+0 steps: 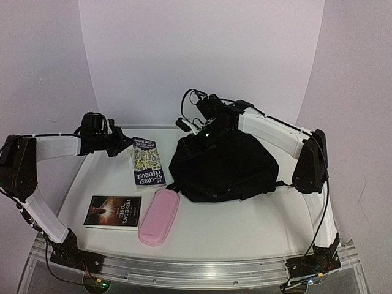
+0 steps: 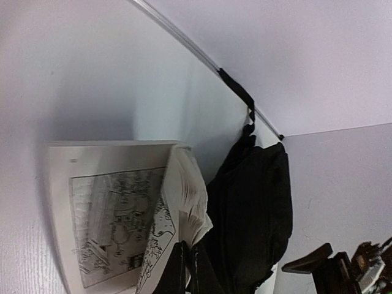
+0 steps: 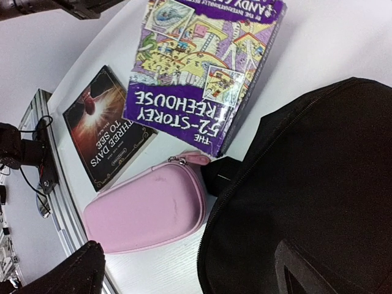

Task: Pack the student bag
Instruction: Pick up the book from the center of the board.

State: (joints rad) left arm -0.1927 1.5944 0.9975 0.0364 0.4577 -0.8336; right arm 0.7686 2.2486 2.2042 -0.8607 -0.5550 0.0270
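Note:
The student bag [image 1: 223, 166], a soft black backpack, lies right of centre with its zip [image 3: 245, 177] running along its near edge. My right gripper [image 1: 205, 131] hangs over the bag's far left edge. In the right wrist view it [image 3: 193, 272] stands wide open with nothing between its fingers, above the bag [image 3: 318, 184] and the pink pencil case [image 3: 147, 211]. My left gripper [image 1: 127, 147] is at the far corner of the purple Treehouse book [image 1: 148, 162]. Its fingers [image 2: 188, 269] are shut on the edge of that book [image 2: 116, 214], whose pages fan beside the bag [image 2: 257, 208].
A dark paperback [image 1: 113, 211] lies flat at the front left, with the pink pencil case [image 1: 159, 215] just right of it. A metal rail [image 1: 196, 269] runs along the near table edge. White walls close in the back and sides.

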